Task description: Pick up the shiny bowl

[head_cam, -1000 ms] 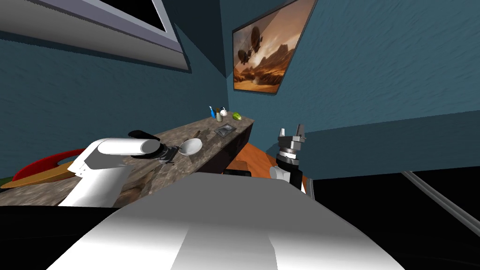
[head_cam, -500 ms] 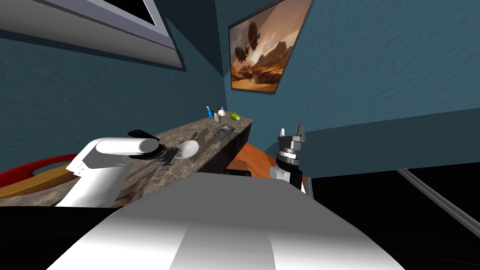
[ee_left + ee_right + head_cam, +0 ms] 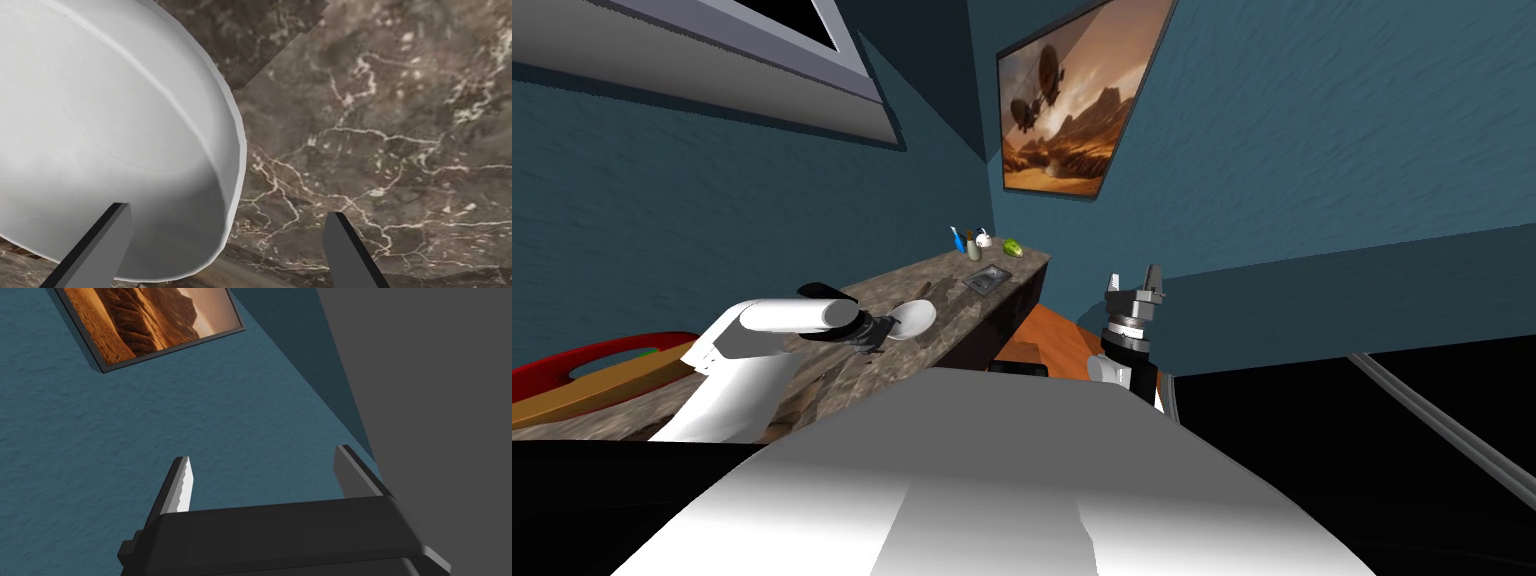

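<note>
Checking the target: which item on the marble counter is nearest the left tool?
The white bowl, its wall inside the open left tool; the grey tray and the far-end small items lie well beyond.

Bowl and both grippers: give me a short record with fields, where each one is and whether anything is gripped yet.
bowl: white, on the brown marbled counter, not gripped
left gripper: open, straddling the bowl's near rim, one finger over the inside, the other outside above the counter
right gripper: open, empty, raised off to the right of the counter
far end of counter: grey tray, small bottles, green item
</note>
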